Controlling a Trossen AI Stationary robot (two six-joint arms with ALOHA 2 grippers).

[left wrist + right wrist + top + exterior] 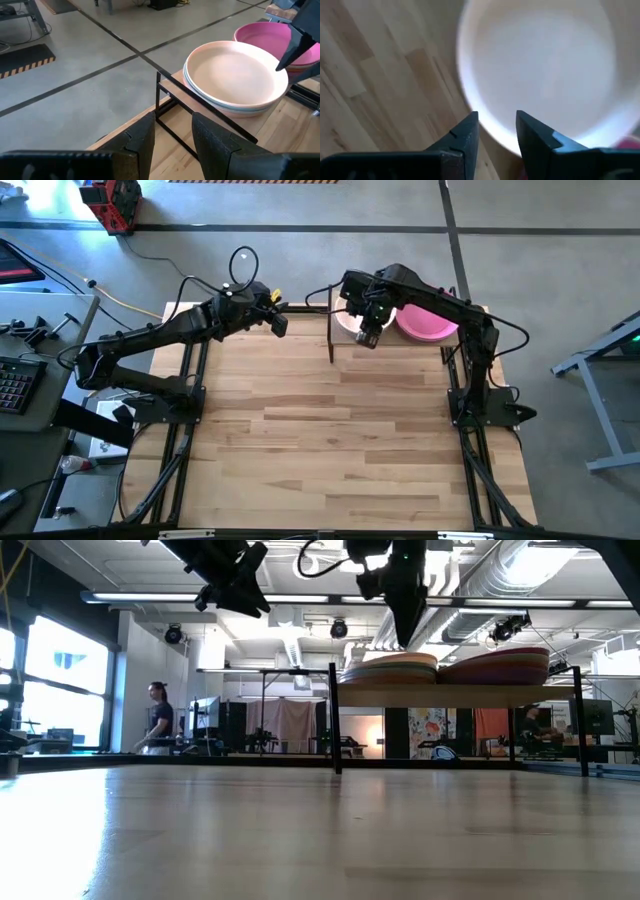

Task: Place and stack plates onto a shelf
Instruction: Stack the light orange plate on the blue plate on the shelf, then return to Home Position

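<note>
Plates sat in two stacks on the shelf (345, 340) at the far edge of the bench (340, 440). The left gripper (278, 323) hung over the bench with its jaws slightly parted and empty; the cream-topped stack (235, 75) lay ahead of those jaws and the magenta-topped stack (272, 37) beyond it. The right gripper (367, 335) hovered just above the near rim of the cream stack, jaws slightly apart, holding nothing. These plates looked stiff, light and matte, so probably not slippery, though a drop could chip one. A pinch across the shallow rim seemed the best hold, since the flat centre offered nothing to grip.
</note>
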